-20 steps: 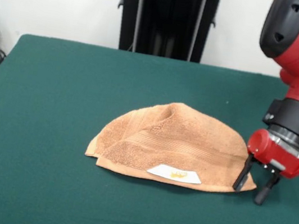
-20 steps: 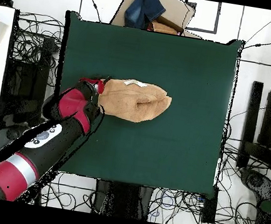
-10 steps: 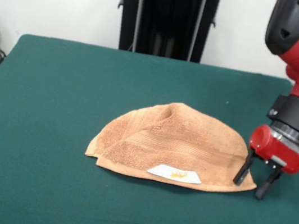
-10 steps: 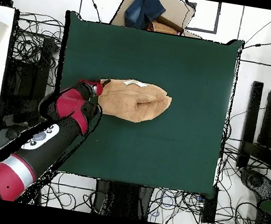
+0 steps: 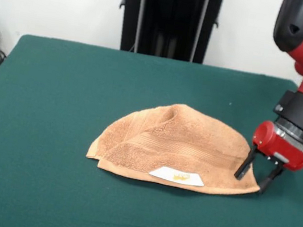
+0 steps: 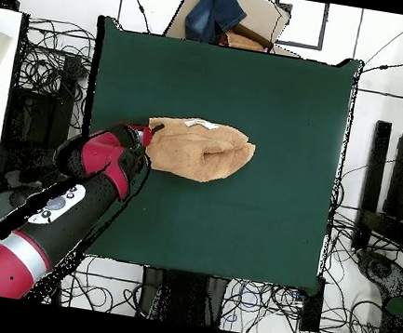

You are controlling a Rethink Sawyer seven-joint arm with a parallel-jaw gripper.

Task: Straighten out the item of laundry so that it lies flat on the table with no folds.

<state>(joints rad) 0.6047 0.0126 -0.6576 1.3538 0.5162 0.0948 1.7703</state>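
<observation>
The item of laundry [image 5: 175, 146] [image 6: 199, 148] is an orange-tan terry towel, folded over into a rounded heap on the dark green table [image 5: 51, 92] [image 6: 255, 88]. A white label [image 5: 176, 176] with a yellow mark lies along its near edge. My gripper [image 5: 253, 175] [image 6: 146, 135] is open at the towel's right corner in the front view. One black finger [image 5: 242, 165] stands over the corner's cloth and the other just off its edge. Nothing is pinched between them.
A black stand [image 5: 169, 18] rises behind the table's far edge. In the overhead view, boxes with a blue cloth [image 6: 220, 12] sit past the top edge and cables [image 6: 49, 84] lie on the floor around the table.
The gripper has shifted slightly back from the near side, staying open at the towel's right corner. The towel has not moved.
</observation>
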